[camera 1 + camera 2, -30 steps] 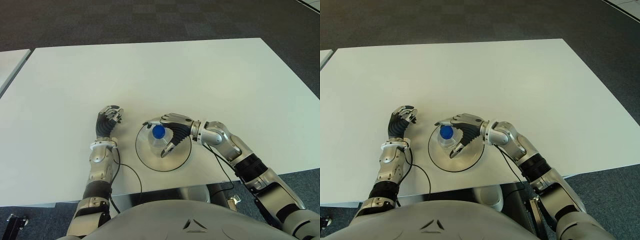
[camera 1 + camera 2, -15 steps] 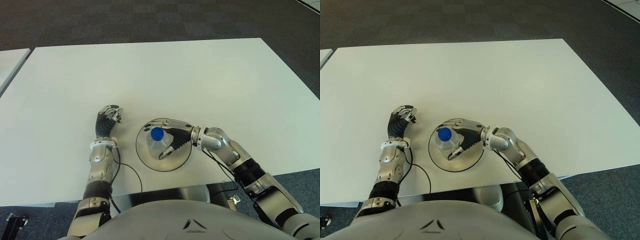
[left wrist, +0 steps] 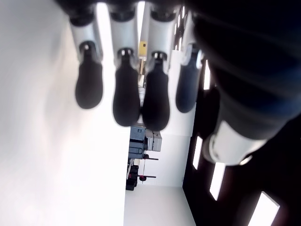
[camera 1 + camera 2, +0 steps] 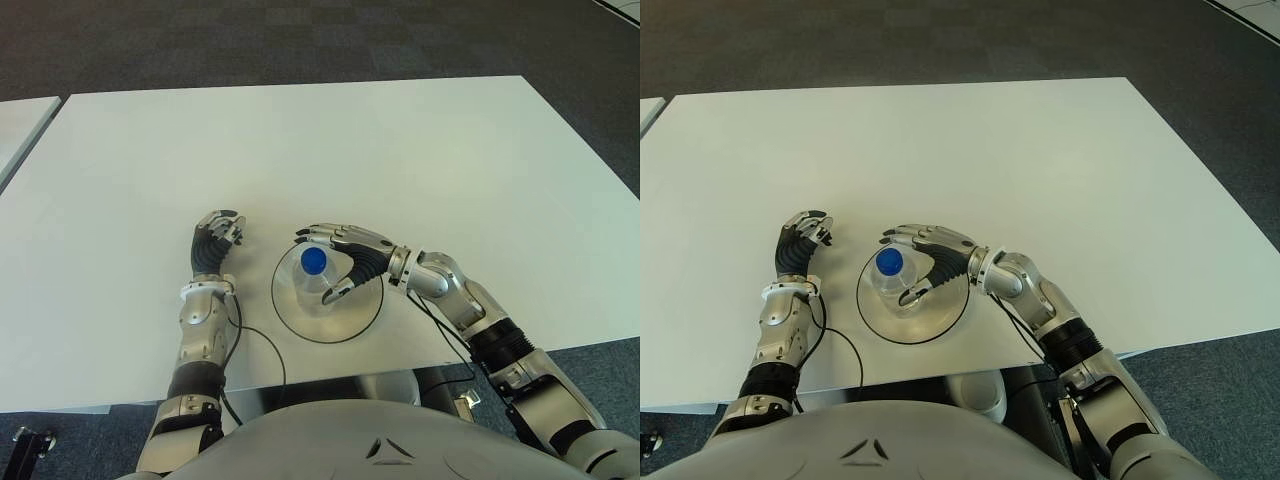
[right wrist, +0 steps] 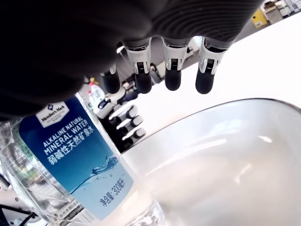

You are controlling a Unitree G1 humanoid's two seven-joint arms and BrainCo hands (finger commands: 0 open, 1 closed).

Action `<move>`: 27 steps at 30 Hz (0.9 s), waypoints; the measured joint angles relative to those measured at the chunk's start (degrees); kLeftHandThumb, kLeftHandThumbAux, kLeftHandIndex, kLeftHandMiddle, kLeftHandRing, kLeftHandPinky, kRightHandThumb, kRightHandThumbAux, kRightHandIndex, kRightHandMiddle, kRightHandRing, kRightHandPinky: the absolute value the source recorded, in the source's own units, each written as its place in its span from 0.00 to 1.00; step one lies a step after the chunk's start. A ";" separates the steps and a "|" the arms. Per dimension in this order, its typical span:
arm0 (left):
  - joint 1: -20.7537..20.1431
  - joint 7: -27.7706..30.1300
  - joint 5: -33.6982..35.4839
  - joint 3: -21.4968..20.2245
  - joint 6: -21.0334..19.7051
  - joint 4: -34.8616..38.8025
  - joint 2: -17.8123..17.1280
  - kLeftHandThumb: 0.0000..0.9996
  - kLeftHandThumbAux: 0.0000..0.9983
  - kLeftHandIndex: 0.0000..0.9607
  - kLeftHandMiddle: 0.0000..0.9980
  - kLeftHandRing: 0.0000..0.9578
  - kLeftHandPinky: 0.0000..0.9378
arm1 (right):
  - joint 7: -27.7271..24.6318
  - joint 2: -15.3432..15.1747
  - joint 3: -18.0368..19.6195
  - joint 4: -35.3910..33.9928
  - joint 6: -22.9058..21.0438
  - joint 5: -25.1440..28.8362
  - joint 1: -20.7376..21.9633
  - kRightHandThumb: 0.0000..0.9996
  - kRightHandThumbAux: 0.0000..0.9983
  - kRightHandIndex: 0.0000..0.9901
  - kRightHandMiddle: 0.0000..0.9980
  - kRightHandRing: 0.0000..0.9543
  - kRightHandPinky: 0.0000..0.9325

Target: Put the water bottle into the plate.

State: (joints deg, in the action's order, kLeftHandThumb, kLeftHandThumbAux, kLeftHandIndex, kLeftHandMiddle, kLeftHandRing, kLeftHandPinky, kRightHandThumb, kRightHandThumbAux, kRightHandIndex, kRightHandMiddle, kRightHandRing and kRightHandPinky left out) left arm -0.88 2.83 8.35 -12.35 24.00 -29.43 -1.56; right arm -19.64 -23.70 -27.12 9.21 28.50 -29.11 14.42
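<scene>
Four fingers of the right hand [image 4: 345, 262] arch spread over the water bottle [image 4: 316, 276], and the wrist view shows their tips clear of the label, the thumb curling round the near side; no fingertip is seen pressing on the bottle, so I read the hand as loosened, holding nothing. From that hand the bottle lies toward nine o'clock, just beside the palm. It stands upright, long axis vertical, blue cap [image 4: 314, 260] facing the head camera, its base inside the dark-rimmed plate [image 4: 350, 327], slightly toward nine o'clock of the plate's centre. The placing looks done; the move left is likely a withdrawal toward three o'clock, along the forearm, with fingertips lifting so they do not clip the cap and tip the bottle. Further out at nine o'clock, well apart from the plate, the left hand [image 4: 216, 243] shows on the white table [image 4: 400, 150], fingers curled and holding nothing.
</scene>
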 measured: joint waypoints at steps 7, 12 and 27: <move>0.00 0.00 -0.41 0.01 0.42 -0.01 0.00 0.71 0.71 0.45 0.68 0.70 0.70 | 0.77 0.18 0.86 -0.39 -1.06 -0.25 -0.40 0.41 0.27 0.00 0.00 0.00 0.00; 0.03 0.00 -0.43 0.02 0.57 -0.02 0.00 0.71 0.71 0.45 0.68 0.70 0.70 | 1.03 0.21 1.37 -0.97 -2.37 -0.63 -0.46 0.42 0.27 0.00 0.00 0.00 0.00; 0.04 0.05 -0.50 0.13 1.18 -0.38 -0.28 0.71 0.72 0.45 0.67 0.69 0.70 | 1.15 0.15 1.70 -2.48 -3.91 -1.13 -0.53 0.40 0.28 0.00 0.00 0.00 0.00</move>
State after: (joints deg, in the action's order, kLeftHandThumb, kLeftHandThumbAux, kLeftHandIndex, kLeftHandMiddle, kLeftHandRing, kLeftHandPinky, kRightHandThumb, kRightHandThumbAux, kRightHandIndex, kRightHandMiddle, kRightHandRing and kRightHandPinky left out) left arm -0.84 2.88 7.84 -12.22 25.18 -29.81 -1.85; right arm -18.49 -23.55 -25.42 6.73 24.59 -30.24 13.90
